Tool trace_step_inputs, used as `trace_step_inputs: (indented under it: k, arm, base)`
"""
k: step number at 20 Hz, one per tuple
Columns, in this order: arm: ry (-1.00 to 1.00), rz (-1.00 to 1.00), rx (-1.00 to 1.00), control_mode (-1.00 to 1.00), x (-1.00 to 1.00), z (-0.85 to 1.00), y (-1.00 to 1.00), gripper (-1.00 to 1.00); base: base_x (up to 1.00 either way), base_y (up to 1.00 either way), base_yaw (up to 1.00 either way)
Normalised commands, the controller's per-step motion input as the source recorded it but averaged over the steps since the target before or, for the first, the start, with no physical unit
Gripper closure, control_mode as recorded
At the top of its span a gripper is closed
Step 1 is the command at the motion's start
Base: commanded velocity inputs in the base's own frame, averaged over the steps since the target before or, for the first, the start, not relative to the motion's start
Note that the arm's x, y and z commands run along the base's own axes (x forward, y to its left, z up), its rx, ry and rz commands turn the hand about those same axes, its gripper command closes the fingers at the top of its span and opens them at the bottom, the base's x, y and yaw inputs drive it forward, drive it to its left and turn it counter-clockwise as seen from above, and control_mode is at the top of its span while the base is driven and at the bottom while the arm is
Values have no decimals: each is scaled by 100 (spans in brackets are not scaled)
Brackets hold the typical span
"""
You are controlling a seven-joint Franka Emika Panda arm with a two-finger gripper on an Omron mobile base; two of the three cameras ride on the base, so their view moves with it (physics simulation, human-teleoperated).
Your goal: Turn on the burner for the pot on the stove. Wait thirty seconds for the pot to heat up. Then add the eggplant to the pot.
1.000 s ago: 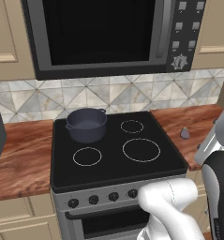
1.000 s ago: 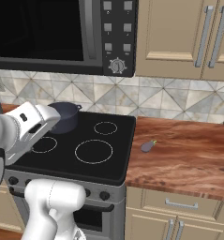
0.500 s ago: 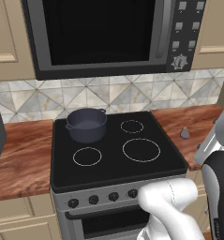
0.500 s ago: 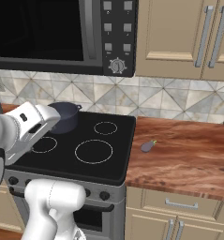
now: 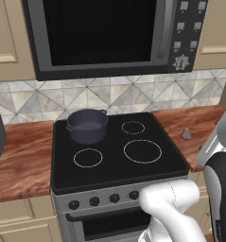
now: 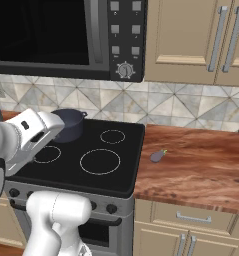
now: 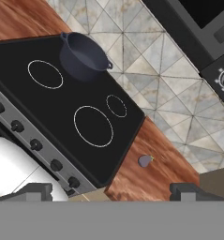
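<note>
- The gripper (image 7: 111, 191) is held high above the stove's front edge, its two finger tips set wide apart with nothing between them.
- A row of black knobs (image 5: 114, 198) is seen along the grey front of the stove (image 5: 109, 175), nearest the robot; none is touched yet.
- A wrong knob could be turned, since five sit close together and the pot's burner is at the rear left.
- The eggplant (image 6: 157, 155) lies on the wooden counter (image 6: 201, 160) just right of the stove, well apart from the pot.
- Being tiny and rounded, it could be nudged away by a poorly centred grasp.
- The pot (image 5: 87, 125) stands upright on the back-left burner, below the microwave (image 5: 109, 33).
</note>
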Motion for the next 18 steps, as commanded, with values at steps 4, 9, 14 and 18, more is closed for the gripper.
trace_step_inputs:
  k: [4, 9, 14, 18]
  arm:
    - [0, 0, 0, -100, 0, 0, 0, -100]
    - [0, 0, 0, -100, 0, 0, 0, -100]
    - [0, 0, 0, -100, 0, 0, 0, -100]
    - [0, 0, 0, -100, 0, 0, 0, -100]
  base:
    - [0, 0, 0]
    - [0, 0, 0]
    - [0, 0, 0]
    - [0, 0, 0]
